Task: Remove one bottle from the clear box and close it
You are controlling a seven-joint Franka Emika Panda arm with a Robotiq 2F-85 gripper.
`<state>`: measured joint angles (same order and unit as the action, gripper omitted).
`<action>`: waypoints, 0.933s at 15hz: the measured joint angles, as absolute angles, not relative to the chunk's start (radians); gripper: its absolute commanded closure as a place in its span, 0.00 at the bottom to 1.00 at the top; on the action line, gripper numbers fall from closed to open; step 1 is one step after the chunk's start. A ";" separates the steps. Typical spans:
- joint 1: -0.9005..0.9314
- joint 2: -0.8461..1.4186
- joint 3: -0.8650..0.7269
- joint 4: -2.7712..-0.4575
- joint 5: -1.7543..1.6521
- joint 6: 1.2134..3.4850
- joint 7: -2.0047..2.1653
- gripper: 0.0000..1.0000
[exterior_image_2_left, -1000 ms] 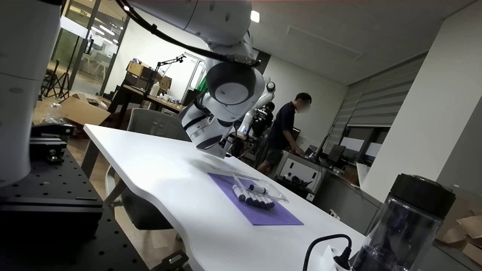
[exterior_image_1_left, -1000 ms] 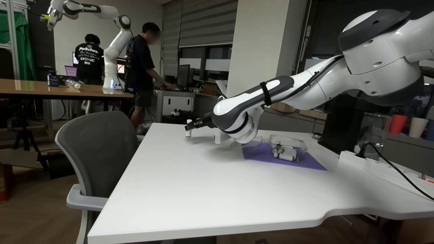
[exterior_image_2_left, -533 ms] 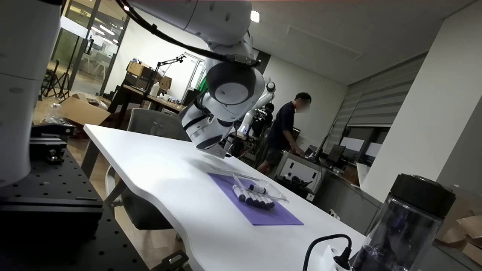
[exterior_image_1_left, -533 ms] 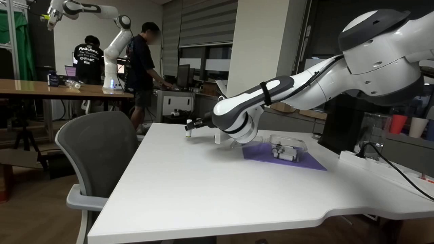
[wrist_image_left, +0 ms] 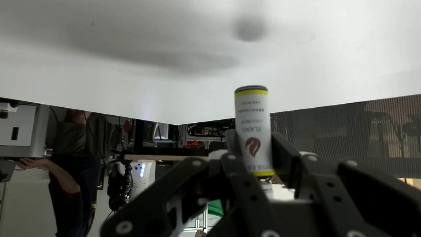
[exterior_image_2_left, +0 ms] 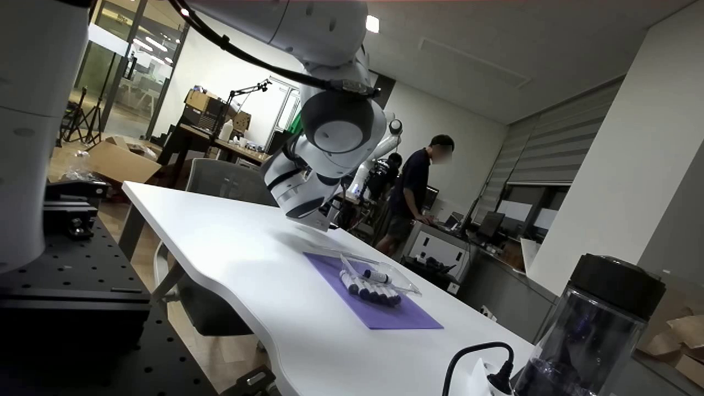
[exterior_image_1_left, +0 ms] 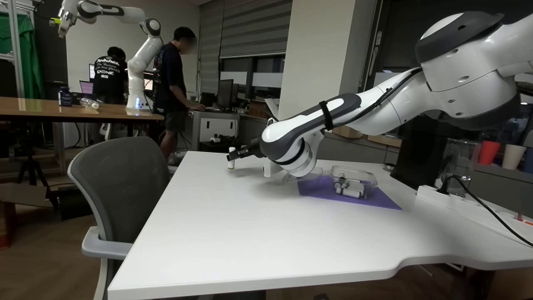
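Note:
My gripper (wrist_image_left: 252,144) is shut on a small bottle (wrist_image_left: 252,112), white with yellow bands and a dark end, its fingers pressing on both sides. In an exterior view this bottle (exterior_image_1_left: 231,164) hangs upright above the far part of the table, its shadow apart from it in the wrist view. The clear box (exterior_image_1_left: 354,171) stands well away, behind the wrist, its transparent lid (exterior_image_1_left: 293,176) folded open towards the arm. Several whitish bottles (exterior_image_2_left: 377,276) with dark caps lie in the box, one on top of the others. In the other exterior view the arm mostly hides the gripper.
A purple mat (exterior_image_2_left: 352,304) lies beneath the box on the white table (exterior_image_1_left: 258,233). A power strip (exterior_image_1_left: 466,212) with a black cable and a tall clear tumbler (exterior_image_2_left: 588,324) stand beyond the mat. A grey chair (exterior_image_1_left: 125,187) borders the table's side.
My arm, the held bottle and the box stand as they did before. In the background a man has drawn his arm back a little.

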<state>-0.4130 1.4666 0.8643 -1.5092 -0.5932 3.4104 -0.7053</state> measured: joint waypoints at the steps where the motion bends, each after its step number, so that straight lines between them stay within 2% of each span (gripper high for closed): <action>1: -0.413 1.467 0.864 -1.510 -0.593 3.413 -0.709 0.93; 14: -0.411 1.467 0.856 -1.519 -0.593 3.415 -0.713 0.93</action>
<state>-0.4110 1.4668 0.8555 -1.5192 -0.5930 3.4148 -0.7129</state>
